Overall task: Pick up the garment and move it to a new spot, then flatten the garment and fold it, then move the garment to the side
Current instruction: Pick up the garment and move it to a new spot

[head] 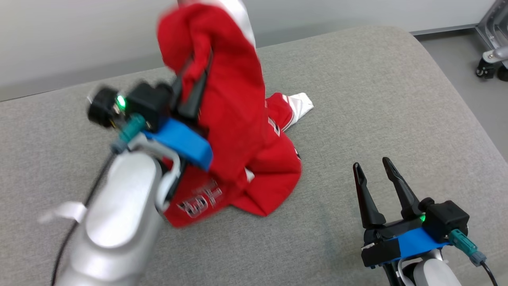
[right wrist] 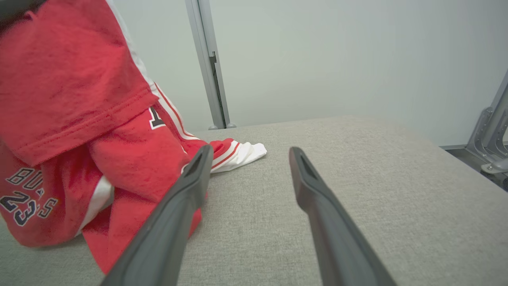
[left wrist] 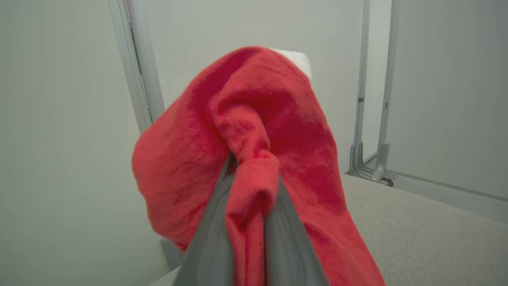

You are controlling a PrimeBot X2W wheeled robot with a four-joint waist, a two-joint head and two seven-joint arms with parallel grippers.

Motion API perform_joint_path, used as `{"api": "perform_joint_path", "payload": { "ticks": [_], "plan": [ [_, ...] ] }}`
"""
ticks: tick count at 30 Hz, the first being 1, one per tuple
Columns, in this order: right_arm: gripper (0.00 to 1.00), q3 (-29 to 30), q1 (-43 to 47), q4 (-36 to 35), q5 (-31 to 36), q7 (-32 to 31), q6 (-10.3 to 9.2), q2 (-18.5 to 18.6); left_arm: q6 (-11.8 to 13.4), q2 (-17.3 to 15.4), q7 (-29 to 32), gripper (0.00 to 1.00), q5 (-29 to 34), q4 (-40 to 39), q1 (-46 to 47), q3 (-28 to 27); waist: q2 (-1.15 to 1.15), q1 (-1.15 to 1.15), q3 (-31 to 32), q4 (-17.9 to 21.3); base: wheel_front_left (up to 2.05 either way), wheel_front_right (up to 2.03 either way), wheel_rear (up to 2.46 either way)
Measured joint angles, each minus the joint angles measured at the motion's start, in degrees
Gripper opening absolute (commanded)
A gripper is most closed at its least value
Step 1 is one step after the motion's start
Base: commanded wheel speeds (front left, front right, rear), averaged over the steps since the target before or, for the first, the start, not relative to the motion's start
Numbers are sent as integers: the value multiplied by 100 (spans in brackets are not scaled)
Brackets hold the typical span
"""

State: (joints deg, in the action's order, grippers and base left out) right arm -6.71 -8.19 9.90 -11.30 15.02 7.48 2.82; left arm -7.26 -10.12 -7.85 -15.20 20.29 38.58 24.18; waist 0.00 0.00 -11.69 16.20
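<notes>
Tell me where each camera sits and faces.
Head view: on the robot's head, looking down at the grey cushion; shows the left gripper shut on the red garment, the right gripper open.
Left wrist view: along its own fingers, which pinch the garment, toward a pale wall.
Right wrist view: low over the cushion, between its own parted fingers.
Shared: all three see the garment.
</notes>
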Motion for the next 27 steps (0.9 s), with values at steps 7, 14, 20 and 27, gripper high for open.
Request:
{"api": "perform_joint_path", "payload": {
  "ticks": [7,14,20,27],
  "plan": [
    [100,-5,18,46,62,1,0,0,20,250,-335,0,16,831,-872,467,0,0,21,-183,0,0,0],
    [100,2,18,109,85,1,0,-1,111,459,-642,100,87,1214,-1054,667,0,0,39,-307,0,0,0],
    [100,64,63,145,133,1,0,0,343,509,-715,100,157,414,-1135,355,0,0,140,-457,0,0,0],
    [100,97,93,154,210,1,0,-2,619,333,-721,100,243,-882,-2007,-702,0,0,259,-767,0,0,0]
  ]
}}
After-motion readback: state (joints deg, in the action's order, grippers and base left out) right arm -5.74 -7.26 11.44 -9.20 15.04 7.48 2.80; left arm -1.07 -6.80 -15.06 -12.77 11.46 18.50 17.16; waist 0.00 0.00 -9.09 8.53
